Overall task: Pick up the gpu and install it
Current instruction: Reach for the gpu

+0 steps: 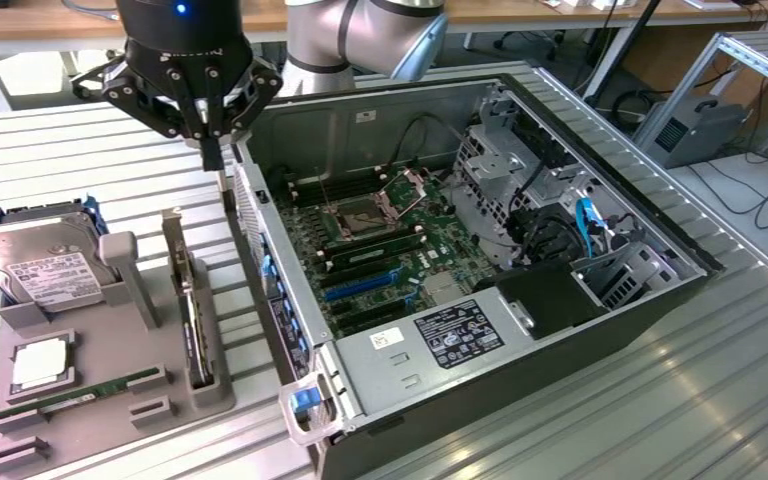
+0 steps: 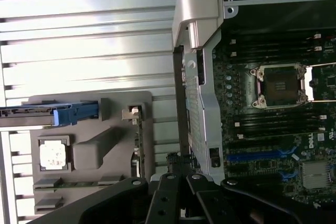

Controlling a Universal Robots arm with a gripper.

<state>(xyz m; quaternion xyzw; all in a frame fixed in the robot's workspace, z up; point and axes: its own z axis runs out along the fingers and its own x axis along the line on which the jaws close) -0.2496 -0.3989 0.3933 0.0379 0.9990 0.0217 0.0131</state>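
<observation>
The gpu (image 1: pixel 195 312) stands on its edge in a slot of the grey holder tray (image 1: pixel 104 425), its metal bracket (image 1: pixel 173 240) at the far end. In the wrist view the gpu (image 2: pixel 138 148) appears edge-on as a thin dark board. My gripper (image 1: pixel 211 160) hangs above the gap between the tray and the open computer case (image 1: pixel 651 225), beyond the card's bracket end and apart from it. Its fingers meet at the tip, shut with nothing in them. The gripper (image 2: pixel 177 160) points down beside the case's rear wall. Blue slots (image 1: pixel 357 287) lie on the motherboard (image 1: pixel 398 235).
On the tray, a silver hard drive (image 1: pixel 37 265) in a blue caddy sits at the exterior view's left, with a processor chip (image 1: pixel 40 365) and a green RAM stick (image 1: pixel 84 392) nearer the front. The case lies on a ribbed metal table (image 1: pixel 624 400). Cables and drive cages crowd its far side.
</observation>
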